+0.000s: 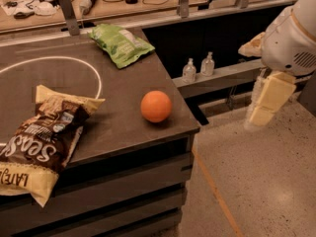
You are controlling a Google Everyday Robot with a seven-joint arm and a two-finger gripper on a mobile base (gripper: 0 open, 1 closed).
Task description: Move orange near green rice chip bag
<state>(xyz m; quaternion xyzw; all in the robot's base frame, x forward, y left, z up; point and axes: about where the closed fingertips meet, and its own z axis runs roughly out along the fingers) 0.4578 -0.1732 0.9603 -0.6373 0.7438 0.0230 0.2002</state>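
The orange (pixel 156 106) sits on the dark table near its right front corner. The green rice chip bag (pixel 120 44) lies flat at the table's back right corner, well behind the orange. My gripper (pixel 266 101) hangs off the table to the right, above the floor, about level with the orange and well apart from it. It holds nothing.
A large brown and yellow chip bag (pixel 42 137) lies at the table's front left. A white circle (pixel 94 75) is drawn on the tabletop (pixel 123 90). Two small clear bottles (pixel 197 68) stand on a ledge right of the table. A cluttered bench runs along the back.
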